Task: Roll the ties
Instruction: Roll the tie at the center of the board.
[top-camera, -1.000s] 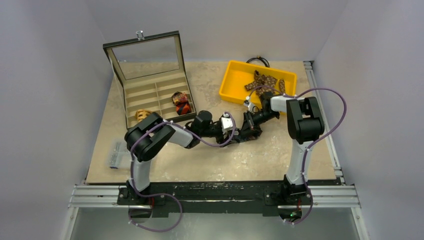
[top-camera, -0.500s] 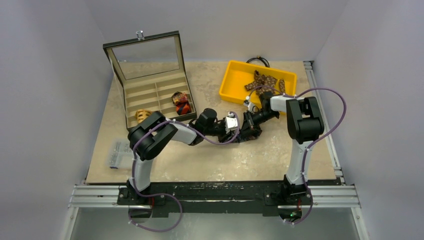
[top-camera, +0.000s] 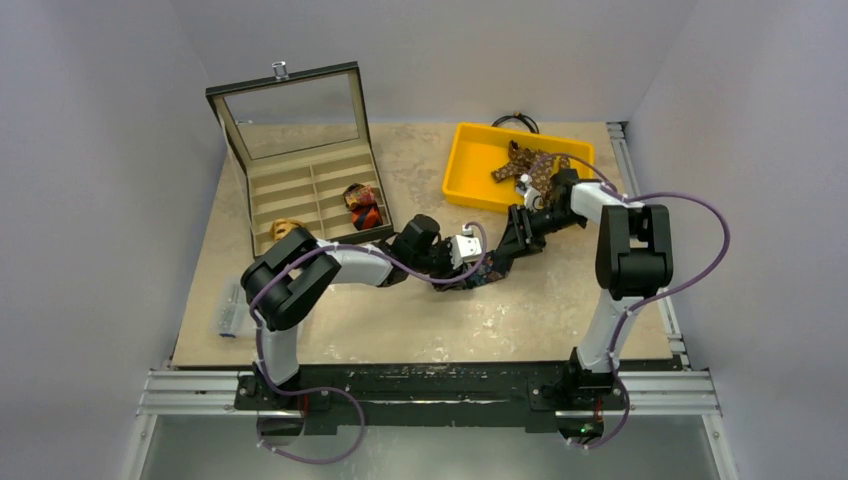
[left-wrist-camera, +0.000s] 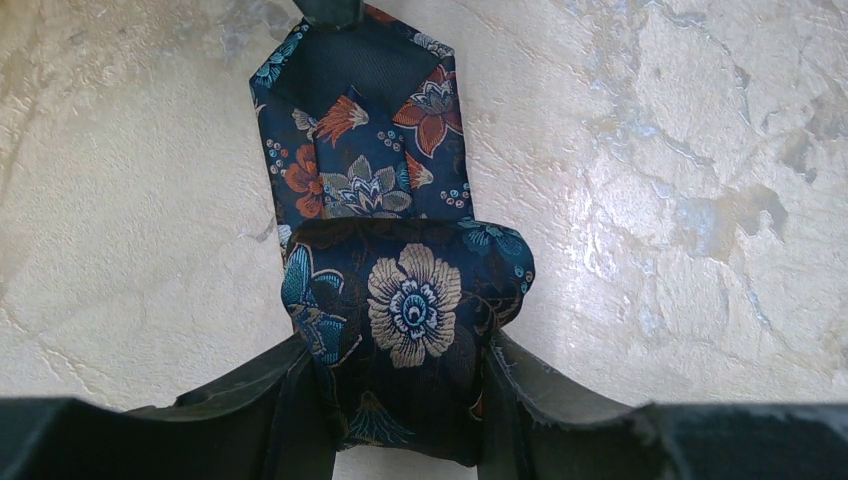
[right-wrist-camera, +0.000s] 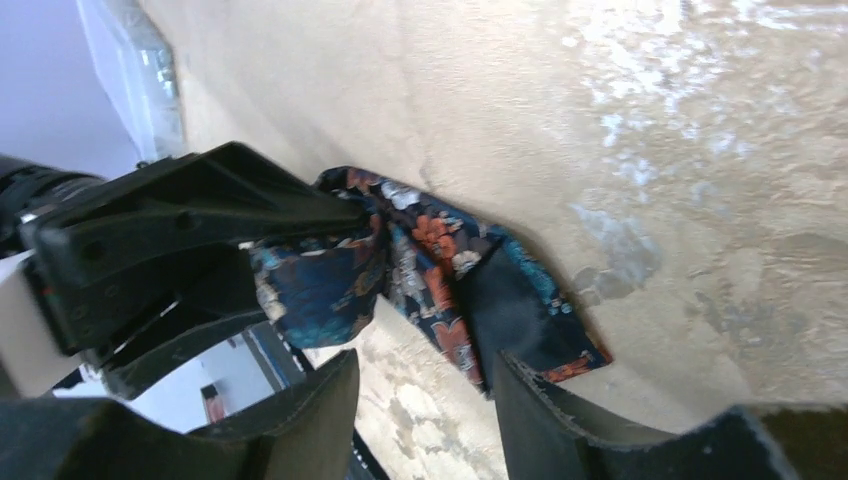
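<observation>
A dark navy floral tie (left-wrist-camera: 410, 300) is rolled into a small coil on the table. Its flat tail (left-wrist-camera: 360, 150) runs away from the coil. My left gripper (left-wrist-camera: 400, 350) is shut on the coil, one finger on each side. In the top view this grip sits mid-table (top-camera: 472, 276). My right gripper (right-wrist-camera: 425, 365) is open, with part of the tie showing between its fingers. The tie's pointed end (right-wrist-camera: 520, 320) lies just beyond its right finger (right-wrist-camera: 560, 420). More brown dotted ties (top-camera: 530, 165) lie piled in the yellow tray (top-camera: 465, 170).
An open compartment box (top-camera: 310, 195) with a raised glass lid stands at the back left. It holds a red-orange coil (top-camera: 362, 207) and a tan coil (top-camera: 285, 228). A clear plastic piece (top-camera: 230, 308) lies at the left edge. A black cable loop (top-camera: 515, 122) sits behind the tray.
My right gripper has opened, let go of the navy tie and drawn back to the right. My left gripper has closed in on the coil and barely moved.
</observation>
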